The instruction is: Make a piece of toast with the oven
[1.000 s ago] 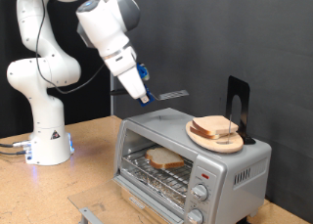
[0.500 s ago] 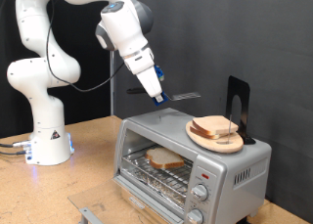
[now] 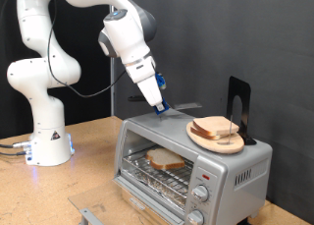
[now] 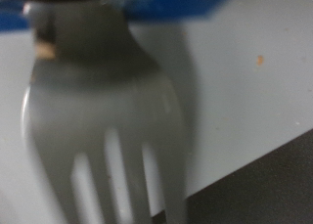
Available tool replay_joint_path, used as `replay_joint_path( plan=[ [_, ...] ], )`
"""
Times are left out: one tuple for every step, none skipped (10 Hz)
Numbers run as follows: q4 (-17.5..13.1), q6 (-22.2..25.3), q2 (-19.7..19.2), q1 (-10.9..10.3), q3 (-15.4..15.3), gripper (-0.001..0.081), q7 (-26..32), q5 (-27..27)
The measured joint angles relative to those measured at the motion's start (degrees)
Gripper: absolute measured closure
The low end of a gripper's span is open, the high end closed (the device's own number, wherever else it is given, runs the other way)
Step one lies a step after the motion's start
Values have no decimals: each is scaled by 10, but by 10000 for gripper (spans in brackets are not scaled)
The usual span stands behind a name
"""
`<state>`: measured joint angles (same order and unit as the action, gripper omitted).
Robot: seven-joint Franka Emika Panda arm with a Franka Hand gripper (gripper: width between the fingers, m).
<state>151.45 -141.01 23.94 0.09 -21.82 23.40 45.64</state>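
The gripper (image 3: 160, 105) grips a fork (image 4: 103, 136) over the oven (image 3: 191, 161). Toast (image 3: 167, 160) sits inside; more bread waits on the plate (image 3: 201, 135). The step looks like forking bread.

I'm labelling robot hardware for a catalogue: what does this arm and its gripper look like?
The arm is glossy white, built of rounded segments with dark joint bands, on a white base with a small warning sticker. Cables trail from the base. The gripper has blue parts at its fingertips.
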Motion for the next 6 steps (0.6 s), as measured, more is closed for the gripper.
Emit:
replay_joint_path(
  plan=[
    [-2, -1, -3, 2, 1, 201, 1, 0],
    [-2, -1, -4, 3, 1, 201, 2, 0],
    [-3, -1, -4, 3, 3, 73, 6, 1],
    [-5, -1, -4, 4, 7, 21, 12, 2],
    [-9, 5, -3, 3, 14, 21, 23, 6],
    [-14, 20, 1, 4, 27, 2, 28, 7]
  ],
)
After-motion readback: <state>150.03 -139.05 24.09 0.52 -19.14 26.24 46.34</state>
